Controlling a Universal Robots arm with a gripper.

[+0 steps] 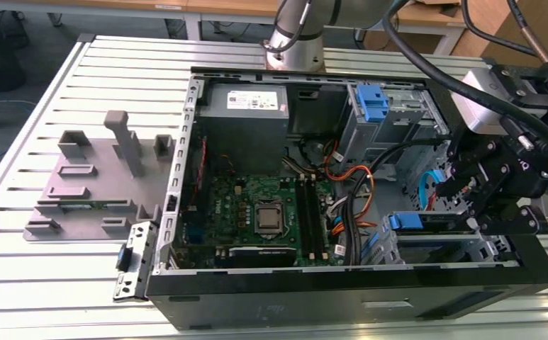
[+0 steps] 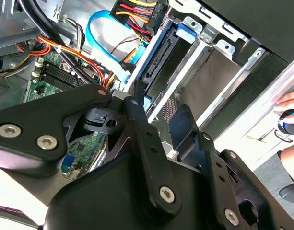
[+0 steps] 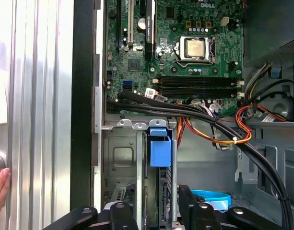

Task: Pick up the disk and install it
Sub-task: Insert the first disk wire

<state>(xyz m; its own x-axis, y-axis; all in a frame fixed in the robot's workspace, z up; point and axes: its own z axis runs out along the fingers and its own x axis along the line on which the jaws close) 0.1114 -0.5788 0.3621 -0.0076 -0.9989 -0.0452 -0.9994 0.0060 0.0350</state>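
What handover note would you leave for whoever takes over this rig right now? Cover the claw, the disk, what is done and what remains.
Claw: low over the drive cage; grip state unclear.
Disk: standing on edge in a cage slot, directly under the claw, its blue tab towards the motherboard.
Done: the disk is in the slot.
Left: check that it is fully seated; its connector end looks bare, with no cable plugged in as far as can be seen.

Disk [image 3: 160, 149] mostly hidden inside cage [image 3: 120, 158]; hand [image 3: 0, 189] cut by edge.
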